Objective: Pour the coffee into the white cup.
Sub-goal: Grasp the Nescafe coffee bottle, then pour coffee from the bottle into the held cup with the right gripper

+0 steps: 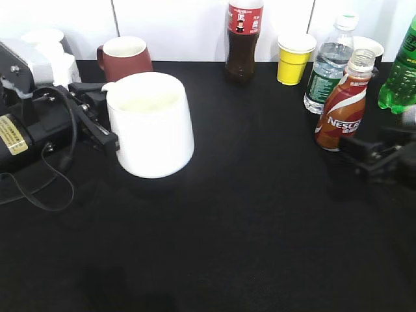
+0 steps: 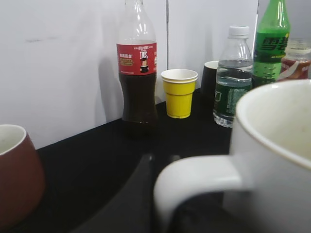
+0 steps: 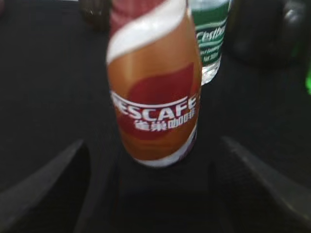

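Observation:
The white cup [image 1: 153, 130] is held left of centre above the black table and fills the right of the left wrist view [image 2: 277, 145]. My left gripper [image 1: 103, 123] is at its handle, and in the left wrist view [image 2: 162, 158] the fingers look closed on the handle's outer bar. The coffee [image 1: 341, 114], a curvy NESCAFE bottle, stands upright at the right. My right gripper [image 1: 365, 153] is just in front of it, open. In the right wrist view the coffee [image 3: 155, 107] stands between the spread fingertips [image 3: 153, 145], which do not touch it.
Along the back wall stand a dark red mug [image 1: 127, 58], a cola bottle [image 1: 244, 45], a yellow paper cup [image 1: 294, 58], a water bottle [image 1: 328, 65] right behind the coffee, and a green bottle [image 1: 400, 71]. Left arm cables [image 1: 45, 188] hang in loops above the table.

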Robot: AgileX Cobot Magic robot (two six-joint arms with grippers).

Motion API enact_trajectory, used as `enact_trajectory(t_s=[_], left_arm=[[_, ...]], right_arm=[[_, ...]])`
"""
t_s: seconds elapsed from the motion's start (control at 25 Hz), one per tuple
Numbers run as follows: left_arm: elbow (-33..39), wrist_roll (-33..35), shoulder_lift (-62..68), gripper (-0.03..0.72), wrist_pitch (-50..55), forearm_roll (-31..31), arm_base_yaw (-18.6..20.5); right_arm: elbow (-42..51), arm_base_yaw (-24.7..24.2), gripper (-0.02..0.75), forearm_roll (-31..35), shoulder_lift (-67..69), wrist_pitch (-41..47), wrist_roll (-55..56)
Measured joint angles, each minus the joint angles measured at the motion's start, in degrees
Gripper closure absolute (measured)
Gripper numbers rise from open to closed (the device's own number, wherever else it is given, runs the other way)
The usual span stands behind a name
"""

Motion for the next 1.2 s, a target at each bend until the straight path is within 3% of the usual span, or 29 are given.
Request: enact_trajectory(t_s=[0.48,0.72,1.0,1.08,1.2], left_arm=[[0.0,0.0,0.0,0.648,0.0,0.0,0.0],[0.0,0.0,0.0,0.648,1.3,0.0,0.0],[0.0,0.0,-0.1,0.648,1.5,2.4,0.0],[-0.1,-1.3,-0.1,0.648,2.1,3.9,-1.7],[-4.6,-4.9,-0.2,0.648,7.0,5.4,-7.9]], right_arm=[[-17.6,0.0,0.121,-7.6,14.3,-0.5,0.9],[-18.4,0.0,0.218,-8.5,14.5,-0.5,1.6],[-18.4,0.0,0.218,-9.5,14.3,-1.5,2.9],[-18.2,0.0,0.218,-14.6,9.3,1.3,3.4],[-18.2,0.0,0.218,-19.9,-4.1,8.7,3.7]])
